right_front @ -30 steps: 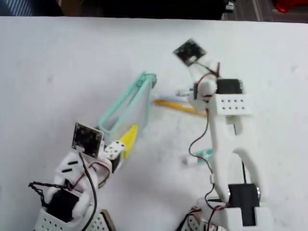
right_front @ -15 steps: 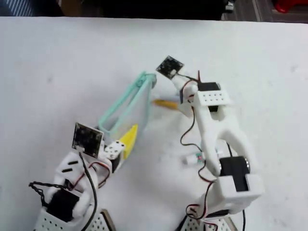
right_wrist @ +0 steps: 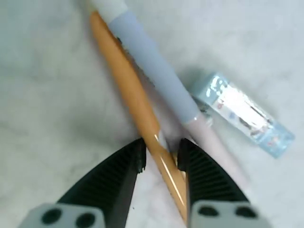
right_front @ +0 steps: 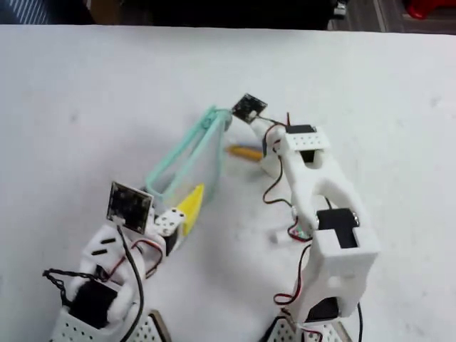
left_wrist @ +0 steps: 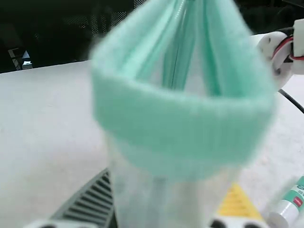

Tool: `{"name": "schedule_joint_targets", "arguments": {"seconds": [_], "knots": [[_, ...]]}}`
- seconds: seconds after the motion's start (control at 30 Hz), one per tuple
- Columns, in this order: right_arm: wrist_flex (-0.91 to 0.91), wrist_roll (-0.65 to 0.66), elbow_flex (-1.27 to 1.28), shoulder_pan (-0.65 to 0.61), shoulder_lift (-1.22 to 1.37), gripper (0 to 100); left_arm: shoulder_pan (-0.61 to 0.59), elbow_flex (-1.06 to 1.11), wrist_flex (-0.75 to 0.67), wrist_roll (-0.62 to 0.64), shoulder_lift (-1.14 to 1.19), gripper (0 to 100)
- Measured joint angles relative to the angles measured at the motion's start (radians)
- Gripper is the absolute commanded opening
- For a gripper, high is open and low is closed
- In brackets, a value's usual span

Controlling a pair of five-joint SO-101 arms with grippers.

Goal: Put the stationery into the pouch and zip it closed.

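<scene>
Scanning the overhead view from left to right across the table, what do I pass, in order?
First the left arm → pouch → orange pen → right arm.

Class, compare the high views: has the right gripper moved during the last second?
Yes. The right gripper has swung toward the pouch, which has stayed put, and now sits over the orange pen.

White tabletop (right_front: 78,78), dark room (right_front: 214,11) beyond its far edge, red object (right_front: 431,7) there.
</scene>
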Motion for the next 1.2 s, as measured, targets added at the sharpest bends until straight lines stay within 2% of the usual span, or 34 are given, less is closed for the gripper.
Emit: {"name": "schedule_joint_targets", "arguments": {"seconds": [0.1,0.4,0.63,1.2], "knots": [[-0.003,0.002,0.000,0.000,0.000,1.0,0.000,0.000,0.000,0.000,0.000,19],[0.000,0.005,-0.006,0.000,0.000,1.6,0.000,0.000,0.000,0.000,0.000,19],[0.121,0.000,-0.012,0.000,-0.038,1.6,0.000,0.000,0.000,0.000,0.000,19],[0.436,-0.009,-0.011,-0.002,-0.634,1.6,0.000,0.000,0.000,0.000,0.000,20]]}}
